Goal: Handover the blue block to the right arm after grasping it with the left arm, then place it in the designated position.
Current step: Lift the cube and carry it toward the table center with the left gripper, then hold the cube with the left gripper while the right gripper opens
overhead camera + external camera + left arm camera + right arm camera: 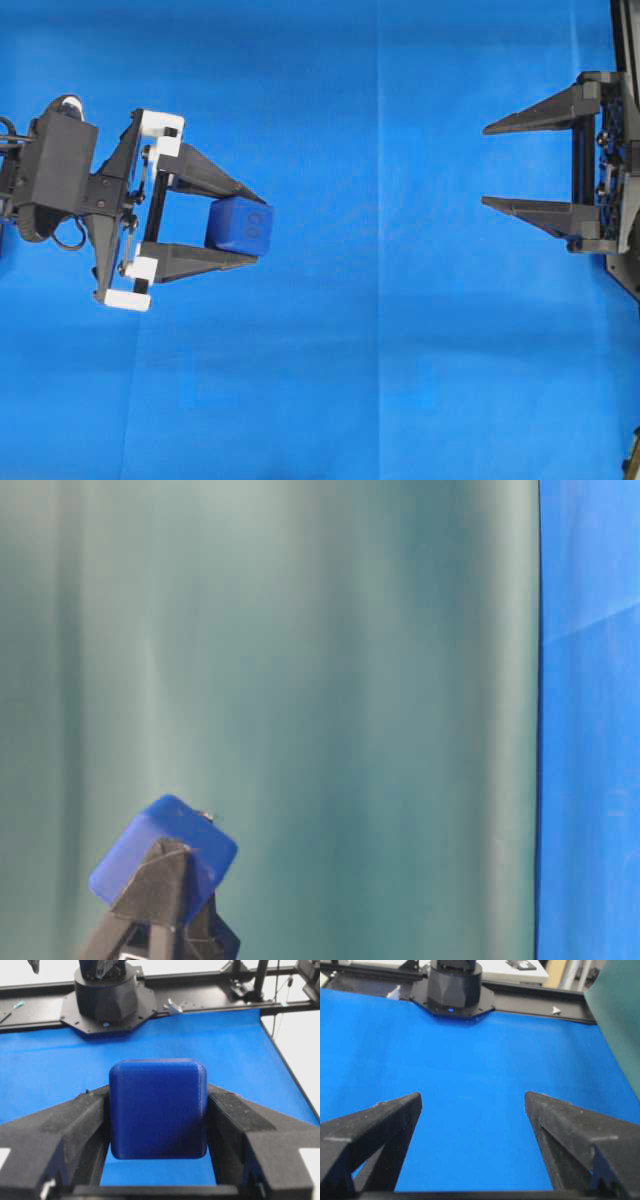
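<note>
The blue block (240, 225) is a small dark-blue cube with rounded edges, held between the two fingers of my left gripper (255, 222), which has white rail caps. In the left wrist view the block (157, 1108) fills the gap between both fingers (75, 1125) and hangs above the cloth. It also shows in the table-level view (150, 845), raised, with a finger in front of it. My right gripper (490, 165) is all black, open and empty at the right edge, far from the block. Its fingers (560, 1120) stand wide apart over bare cloth.
The bright blue cloth (380, 350) covers the whole table. The opposite arm's black base (106, 997) stands at the far edge in the left wrist view. A green backdrop (330, 680) fills the table-level view.
</note>
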Controlling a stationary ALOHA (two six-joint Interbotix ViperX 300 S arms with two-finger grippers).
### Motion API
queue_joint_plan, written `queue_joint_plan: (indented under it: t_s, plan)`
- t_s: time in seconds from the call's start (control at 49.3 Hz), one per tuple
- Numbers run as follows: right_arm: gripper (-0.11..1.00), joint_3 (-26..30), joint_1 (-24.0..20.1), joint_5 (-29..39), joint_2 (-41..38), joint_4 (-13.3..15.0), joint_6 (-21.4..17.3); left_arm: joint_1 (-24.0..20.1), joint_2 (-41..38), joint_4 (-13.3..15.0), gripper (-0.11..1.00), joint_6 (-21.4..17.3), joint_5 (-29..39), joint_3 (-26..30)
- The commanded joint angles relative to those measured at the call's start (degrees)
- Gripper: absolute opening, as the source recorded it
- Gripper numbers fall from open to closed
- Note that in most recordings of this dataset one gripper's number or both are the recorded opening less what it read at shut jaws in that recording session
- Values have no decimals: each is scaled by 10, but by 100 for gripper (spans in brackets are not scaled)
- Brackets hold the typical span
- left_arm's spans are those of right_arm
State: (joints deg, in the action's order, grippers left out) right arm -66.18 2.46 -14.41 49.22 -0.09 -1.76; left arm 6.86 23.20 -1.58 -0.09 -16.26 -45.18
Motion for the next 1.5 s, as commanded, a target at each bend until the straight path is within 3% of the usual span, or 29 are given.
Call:
queue_joint_plan:
  t_s: [0.0, 0.426, 0.69, 0.872, 1.055, 1.258, 1.481]
  plan:
    - [97, 13, 2, -7, -3, -2, -1, -1, 9, 1, 48, -1, -9, 5]
    - [97, 13, 2, -7, -3, -3, -1, -1, 9, 2, 48, -1, -9, 5]
    - [97, 17, 1, -4, -1, 17, 6, -2, 10, 2, 48, -1, -9, 4]
    - [97, 22, -5, 4, 3, 71, 20, -2, 10, 4, 48, -1, -9, 4]
    - [97, 30, -9, 20, 8, 143, 54, -2, 10, 4, 48, 0, -9, 4]
    - [95, 39, -9, 21, 11, 229, 109, -2, 9, 4, 48, 0, -9, 5]
    - [95, 41, -11, 15, 11, 293, 170, -2, 9, 4, 48, 0, -9, 4]
